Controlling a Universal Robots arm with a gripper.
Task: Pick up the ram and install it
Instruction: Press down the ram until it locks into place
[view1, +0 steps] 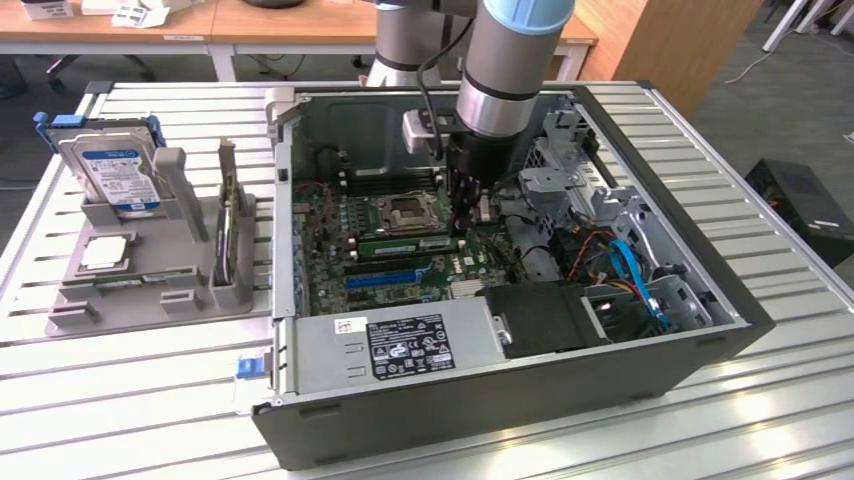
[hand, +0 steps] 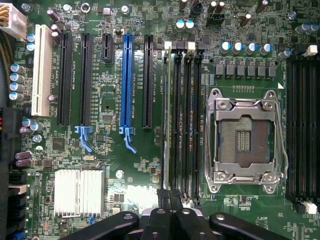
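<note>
The ram is seen as one thin, long green stick with dark chips, stood on edge in the motherboard beside the open CPU socket. In the wrist view it is seen edge-on in the outermost of four black memory slots. The fingers are drawn fully together at one end of the stick; whether it is pinched cannot be told. One blue slot and one white slot are counted nearby. On the worktop, one hard drive and one silver CPU chip are kept in a grey holder. Drive brackets and blue cables are crowded close to the arm.
</note>
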